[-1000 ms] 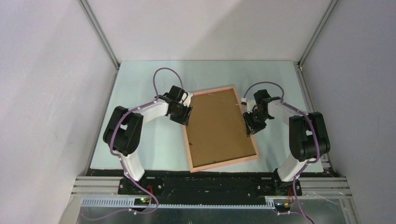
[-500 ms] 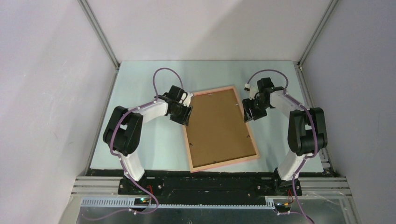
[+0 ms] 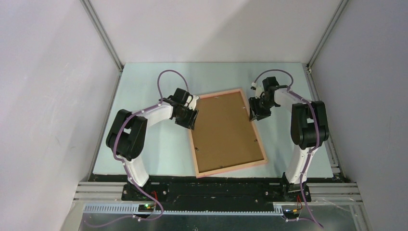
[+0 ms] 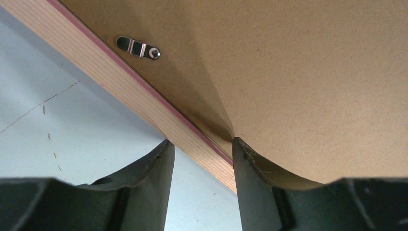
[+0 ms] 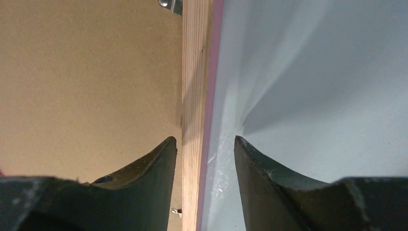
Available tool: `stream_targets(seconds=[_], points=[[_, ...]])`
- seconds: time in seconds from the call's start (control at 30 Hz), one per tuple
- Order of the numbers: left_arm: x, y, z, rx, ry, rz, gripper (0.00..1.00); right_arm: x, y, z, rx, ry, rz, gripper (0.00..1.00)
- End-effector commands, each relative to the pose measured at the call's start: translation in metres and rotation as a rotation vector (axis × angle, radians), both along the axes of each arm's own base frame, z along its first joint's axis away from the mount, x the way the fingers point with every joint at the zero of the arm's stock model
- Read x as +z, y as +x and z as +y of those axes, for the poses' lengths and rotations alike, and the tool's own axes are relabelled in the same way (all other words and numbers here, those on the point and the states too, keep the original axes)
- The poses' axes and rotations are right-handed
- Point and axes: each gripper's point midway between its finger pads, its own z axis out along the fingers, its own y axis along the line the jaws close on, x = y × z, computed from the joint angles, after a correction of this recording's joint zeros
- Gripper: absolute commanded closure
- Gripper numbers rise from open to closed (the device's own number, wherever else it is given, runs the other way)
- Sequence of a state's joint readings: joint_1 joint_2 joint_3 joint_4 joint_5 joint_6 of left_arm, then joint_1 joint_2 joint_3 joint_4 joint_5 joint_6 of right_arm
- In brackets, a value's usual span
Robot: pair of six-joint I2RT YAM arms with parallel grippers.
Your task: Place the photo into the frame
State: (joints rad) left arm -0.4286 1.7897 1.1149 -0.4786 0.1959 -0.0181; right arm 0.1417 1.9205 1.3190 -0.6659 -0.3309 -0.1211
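On the bench (image 3: 159,149), frame (image 3: 231,168) back up, brown backing board (image 3: 226,132) covering its inside, left tool (image 4: 199,142) straddling left rail, grip unclear, right tool (image 5: 205,139) narrowly parted over right rail

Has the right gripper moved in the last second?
Yes. The right gripper went along the frame's right rail toward its far corner; the frame stayed put.

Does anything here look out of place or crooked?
The frame lies back up, turned askew to the edges of the table. In the left wrist view its brown backing board seems to bow up near the rail, though that may be only shadow.
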Motion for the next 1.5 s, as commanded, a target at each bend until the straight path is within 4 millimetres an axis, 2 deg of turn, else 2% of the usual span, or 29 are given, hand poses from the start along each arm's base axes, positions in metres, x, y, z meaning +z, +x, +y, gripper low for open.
stream_targets(seconds=[0.0, 0.17, 0.23, 0.37, 0.53, 0.67, 0.87, 0.97, 1.2, 1.47], points=[[0.017, 0.011, -0.008, -0.044, -0.043, -0.052, 0.48, 0.007, 0.018, 0.007, -0.015, 0.031, -0.035, 0.5], [0.017, 0.012, -0.01, -0.057, -0.049, -0.054, 0.47, -0.001, 0.018, 0.008, -0.027, 0.03, -0.015, 0.61], [0.017, 0.014, -0.012, -0.067, -0.053, -0.057, 0.46, -0.004, 0.017, 0.006, -0.036, 0.026, -0.002, 0.71], [0.018, 0.014, -0.013, -0.076, -0.057, -0.056, 0.42, -0.003, 0.016, 0.002, -0.062, 0.037, 0.009, 0.83], [0.026, 0.02, -0.014, -0.072, -0.059, -0.074, 0.28, -0.005, 0.009, -0.012, -0.131, 0.059, 0.03, 0.95], [0.034, 0.031, -0.016, -0.056, -0.06, -0.097, 0.19, -0.006, 0.0, -0.021, -0.171, 0.092, 0.053, 0.99], [0.036, 0.057, -0.014, 0.019, -0.01, -0.129, 0.15, -0.013, -0.017, -0.026, -0.188, 0.134, 0.106, 1.0], [0.031, 0.07, -0.016, 0.07, -0.003, -0.119, 0.15, -0.014, -0.019, -0.037, -0.215, 0.141, 0.11, 1.0], [0.019, 0.091, -0.027, 0.118, -0.013, -0.095, 0.18, -0.014, -0.021, -0.04, -0.233, 0.171, 0.12, 1.0], [0.019, 0.111, -0.035, 0.177, -0.055, -0.086, 0.27, -0.016, -0.021, -0.042, -0.238, 0.178, 0.124, 1.0]])
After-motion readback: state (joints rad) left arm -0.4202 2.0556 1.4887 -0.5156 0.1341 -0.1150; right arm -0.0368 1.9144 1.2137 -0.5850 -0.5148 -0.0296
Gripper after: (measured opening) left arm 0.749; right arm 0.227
